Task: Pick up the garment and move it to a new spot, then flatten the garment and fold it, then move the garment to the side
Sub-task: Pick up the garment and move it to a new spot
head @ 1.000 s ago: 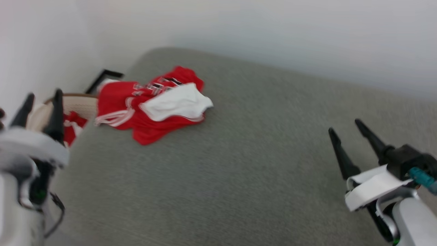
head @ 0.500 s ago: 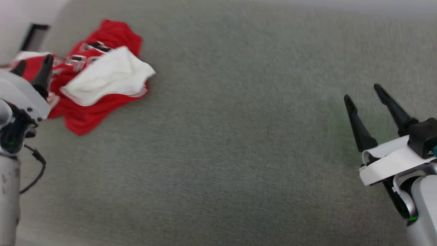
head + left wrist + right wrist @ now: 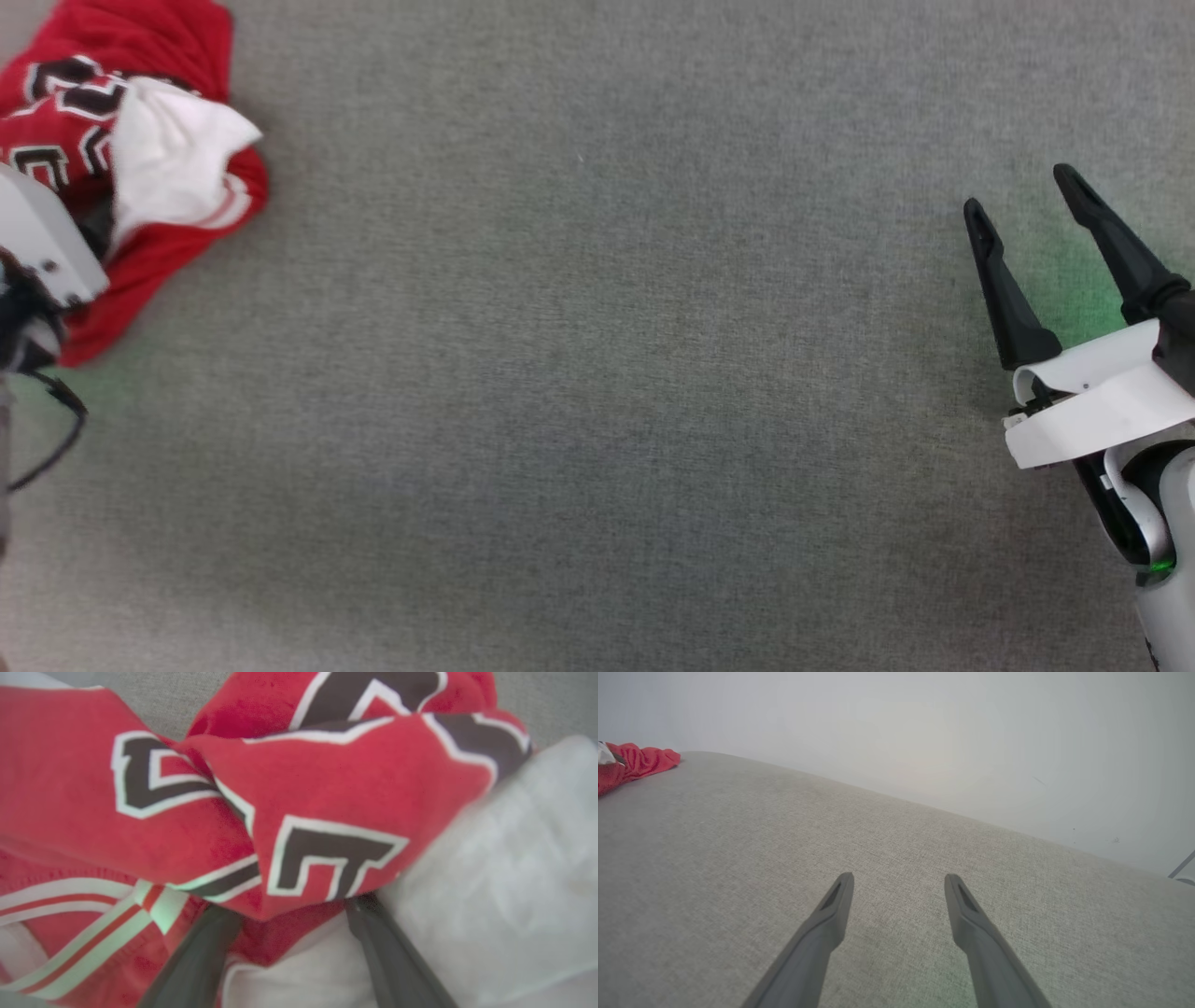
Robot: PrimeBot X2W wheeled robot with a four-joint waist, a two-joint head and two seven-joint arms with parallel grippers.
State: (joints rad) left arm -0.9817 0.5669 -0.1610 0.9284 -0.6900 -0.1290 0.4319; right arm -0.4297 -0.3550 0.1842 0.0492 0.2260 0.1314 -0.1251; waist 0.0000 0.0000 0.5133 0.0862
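The garment [image 3: 159,121], a crumpled red jersey with black white-edged letters and a white sleeve on top, lies at the upper left of the grey surface. My left gripper [image 3: 299,905] is down in it, open. Its two fingers [image 3: 196,961] stand wide apart, and their tips are hidden under a red lettered fold [image 3: 327,788] that bulges between them. In the head view its white housing [image 3: 42,243] covers part of the garment. Far to the right, my right gripper [image 3: 1018,201] hovers open over bare surface, with nothing between its fingers [image 3: 831,919]. The garment [image 3: 635,763] is a small red patch in the right wrist view.
A wide grey fabric surface [image 3: 597,373] stretches between the two arms. In the right wrist view a pale wall [image 3: 924,742] rises behind its far edge, and a thin dark rod [image 3: 1181,863] shows at the right border.
The head camera has tilted down and turned, so the garment has slid toward the picture's upper left. My left gripper has dropped from beside the garment into it. The right gripper stays open.
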